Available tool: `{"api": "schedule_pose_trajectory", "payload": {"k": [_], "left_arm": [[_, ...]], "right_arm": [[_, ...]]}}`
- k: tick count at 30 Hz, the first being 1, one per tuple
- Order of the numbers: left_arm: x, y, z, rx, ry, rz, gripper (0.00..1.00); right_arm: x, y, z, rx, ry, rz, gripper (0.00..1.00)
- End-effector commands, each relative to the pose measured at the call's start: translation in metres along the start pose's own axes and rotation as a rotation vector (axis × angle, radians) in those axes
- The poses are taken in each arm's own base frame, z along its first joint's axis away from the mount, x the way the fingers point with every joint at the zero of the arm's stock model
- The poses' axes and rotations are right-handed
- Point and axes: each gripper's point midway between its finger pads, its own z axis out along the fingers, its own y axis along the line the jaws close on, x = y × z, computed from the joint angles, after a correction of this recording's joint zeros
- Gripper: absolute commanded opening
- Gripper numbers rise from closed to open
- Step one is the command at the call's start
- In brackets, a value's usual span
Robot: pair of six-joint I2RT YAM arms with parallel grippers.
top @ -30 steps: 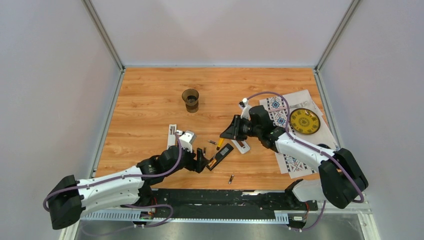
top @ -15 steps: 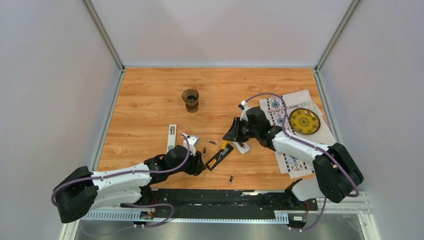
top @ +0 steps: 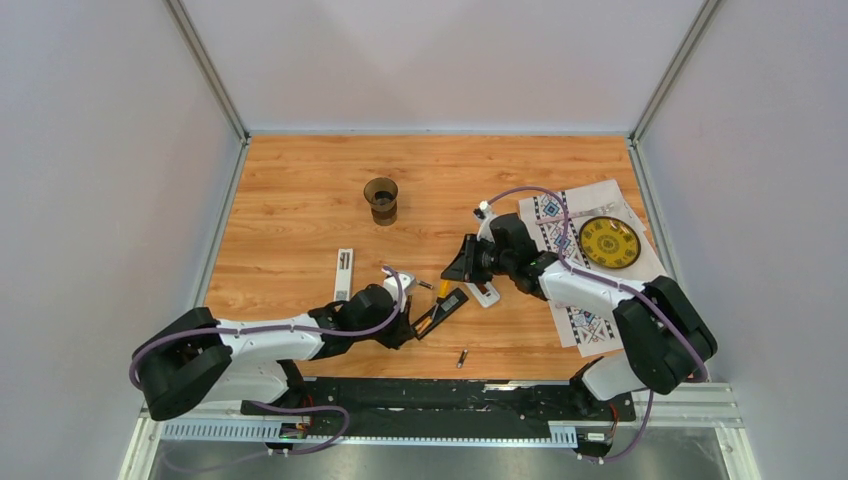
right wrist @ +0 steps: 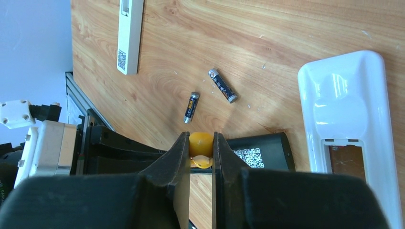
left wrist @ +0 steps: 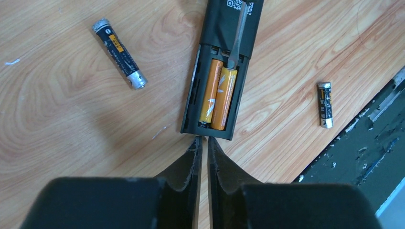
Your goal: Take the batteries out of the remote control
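Note:
The black remote control (left wrist: 229,21) lies back-up with its compartment uncovered, and two orange batteries (left wrist: 217,98) sit side by side inside. My right gripper (right wrist: 201,138) is shut on the yellow-orange handle of a screwdriver (right wrist: 200,142). The screwdriver's blade (left wrist: 237,36) reaches down to the top end of the right-hand orange cell. My left gripper (left wrist: 204,138) is shut on nothing, its tips against the remote's near end. Two dark grey batteries (left wrist: 119,53) (left wrist: 325,104) lie loose on the wood to the left of the remote. In the top view the remote (top: 443,311) lies between both grippers.
A white remote (right wrist: 351,119) with its compartment uncovered lies right of the black one. A white strip (top: 343,273) lies to the left, a dark cup (top: 381,198) further back. A yellow disc (top: 610,242) rests on patterned paper (top: 548,212) at right. One more battery (top: 461,357) lies near the front edge.
My left gripper has gone from wide open to shut while its arm came down at the black remote's near end. The right arm came down slightly with the screwdriver.

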Motion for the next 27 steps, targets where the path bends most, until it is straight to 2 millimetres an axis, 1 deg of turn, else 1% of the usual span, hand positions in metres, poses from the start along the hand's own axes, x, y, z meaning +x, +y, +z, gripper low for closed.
{"api": "schedule_pose_trajectory", "payload": {"k": [1,3,5,11,13,15,18,21,23,27], "left_arm": [[0.002,-0.001,0.006,0.014,0.012,0.014,0.14],[0.005,0.001,0.008,0.008,0.017,0.007,0.11],[0.005,0.000,0.009,0.013,0.011,0.003,0.09],[0.005,0.004,0.012,-0.010,0.011,-0.011,0.07],[0.005,0.007,0.012,-0.027,0.004,-0.020,0.06],[0.003,0.007,0.011,-0.029,-0.002,-0.025,0.05],[0.003,0.007,0.011,-0.030,-0.005,-0.026,0.04],[0.003,0.007,0.010,-0.030,-0.003,-0.028,0.04],[0.004,0.007,0.010,-0.032,-0.001,-0.028,0.04],[0.006,0.008,0.011,-0.034,0.003,-0.026,0.02]], "right_arm": [[-0.003,0.024,0.002,-0.117,-0.008,0.026,0.00],[-0.002,0.026,0.005,-0.128,-0.001,0.037,0.00],[-0.001,0.028,0.006,-0.142,0.010,0.046,0.00],[0.002,0.039,0.007,-0.182,0.033,0.054,0.00],[0.005,0.039,0.009,-0.173,0.046,0.045,0.00],[0.009,0.036,0.013,-0.159,0.058,0.042,0.00],[0.010,0.035,0.014,-0.157,0.060,0.043,0.00],[0.002,0.038,0.008,-0.138,0.033,0.026,0.00],[-0.009,0.038,0.004,-0.108,-0.011,-0.011,0.00],[-0.023,0.027,-0.010,-0.027,-0.076,-0.052,0.00]]}}
